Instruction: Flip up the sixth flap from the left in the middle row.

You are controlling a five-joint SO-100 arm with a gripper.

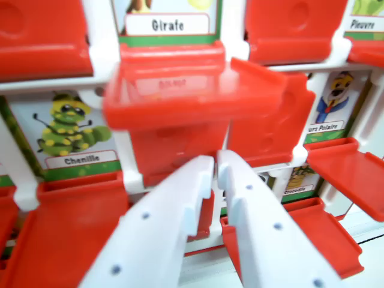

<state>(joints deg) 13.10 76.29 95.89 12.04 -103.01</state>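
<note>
While it tilts open at the middle of the wrist view, the red Girafe flap [192, 90] looks blurred. Just below it, the white gripper [216, 163] is nearly closed, holding nothing. Neighbouring flaps [345, 174] crowd close on the white frame [126, 150].

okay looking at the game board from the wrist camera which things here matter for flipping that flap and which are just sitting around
Part of the job:
- gripper, white, fingertips nearly together under the Girafe flap
- red flap in the middle row, already up against the board
- white board frame

Just there:
- Chenille card
- Girafe card and its open flap
- Ours Polaire card
- Crocodile card
- red flap lying open at the wrist view's right
</note>
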